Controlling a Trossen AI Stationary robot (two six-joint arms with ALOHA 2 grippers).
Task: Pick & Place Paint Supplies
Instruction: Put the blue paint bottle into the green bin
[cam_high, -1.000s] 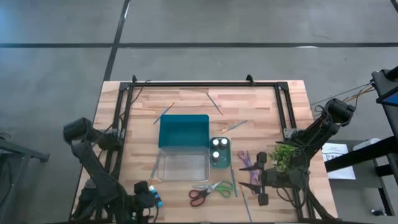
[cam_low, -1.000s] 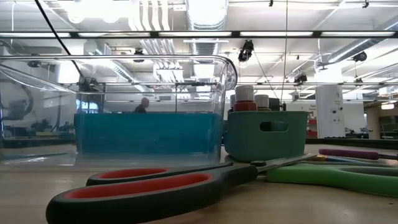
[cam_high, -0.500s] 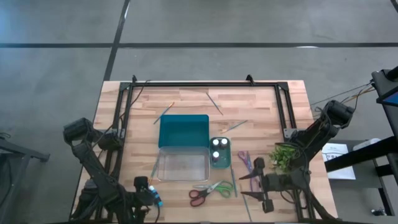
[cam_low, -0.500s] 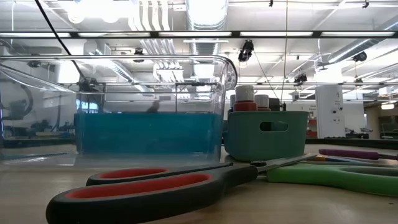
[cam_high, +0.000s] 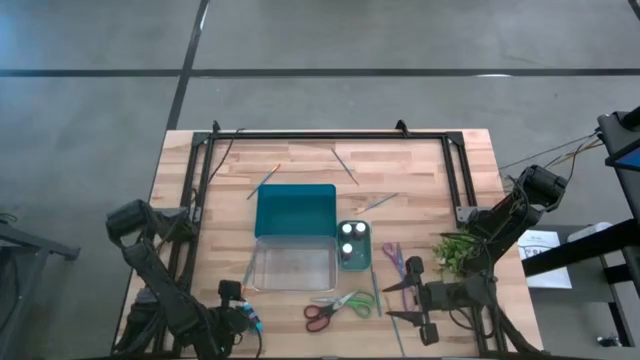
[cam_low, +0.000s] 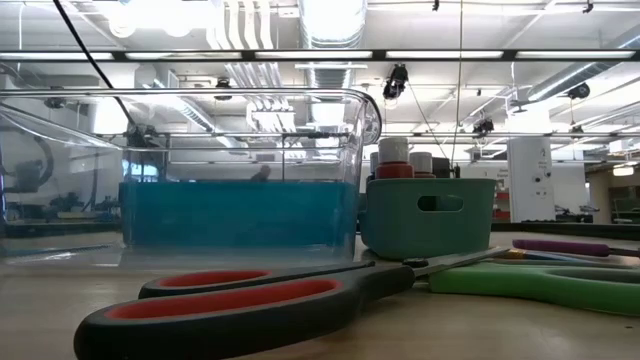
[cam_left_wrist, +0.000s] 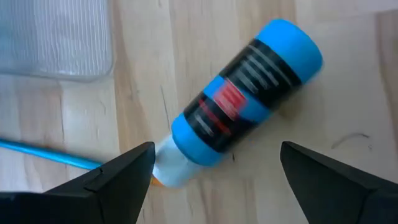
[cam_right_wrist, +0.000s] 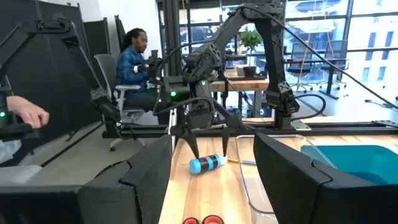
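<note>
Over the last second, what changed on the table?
Right gripper slid toward the table's front edge, jaws apart, holding nothing. Left gripper hangs open over the lying blue bottle, having moved lower and sideways. Red-green scissors, teal tub and clear bin stayed put.

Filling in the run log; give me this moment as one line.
left gripper: open over lying blue paint bottle | right gripper: open, empty, near purple scissors
</note>
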